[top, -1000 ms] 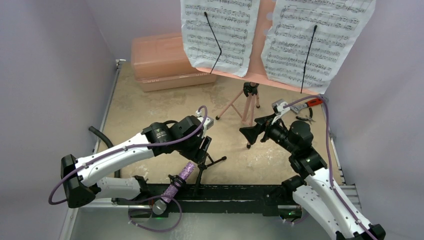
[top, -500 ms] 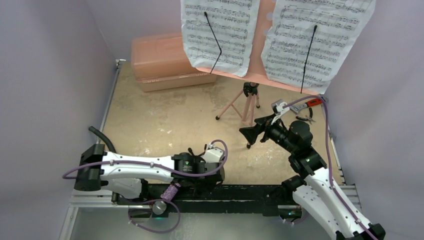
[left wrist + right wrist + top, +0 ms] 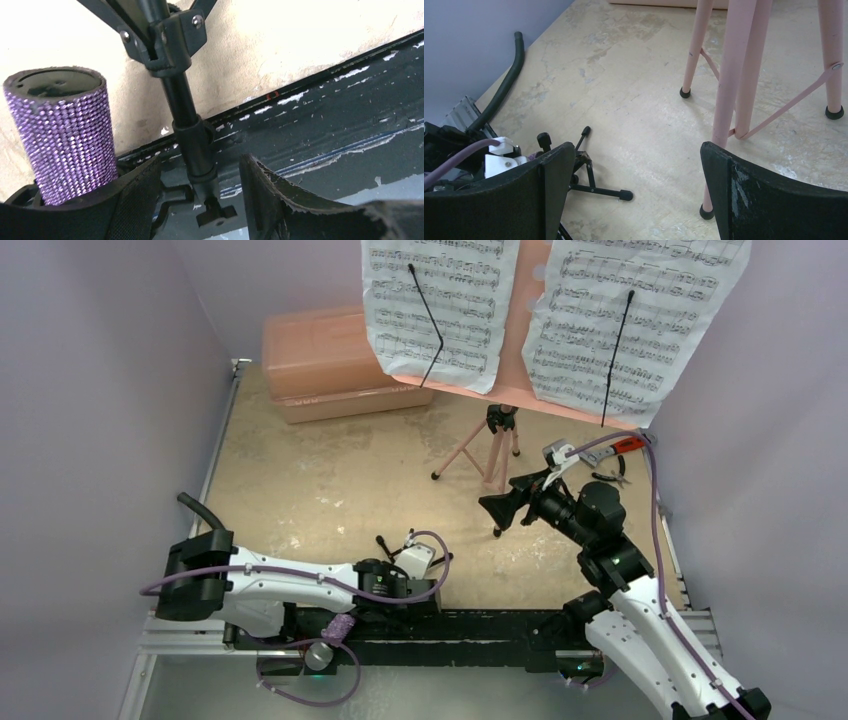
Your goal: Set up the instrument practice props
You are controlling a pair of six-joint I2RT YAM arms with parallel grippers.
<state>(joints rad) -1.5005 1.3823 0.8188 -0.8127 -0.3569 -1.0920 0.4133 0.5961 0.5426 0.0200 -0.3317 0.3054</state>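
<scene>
Left gripper (image 3: pixel 198 162) spread either side of mic stand (image 3: pixel 181 107) (microphone (image 3: pixel 65 145) beside); right gripper (image 3: pixel 636 147) spread, empty.

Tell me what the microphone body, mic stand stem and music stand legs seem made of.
Microphone body: rows of tiny purple faceted studs, rhinestone-like wrap, sparkly. Mic stand stem: matte black, probably plastic or painted metal, with screwed joints. Music stand legs: smooth pink tubes, likely painted metal, black rubbery feet.
</scene>
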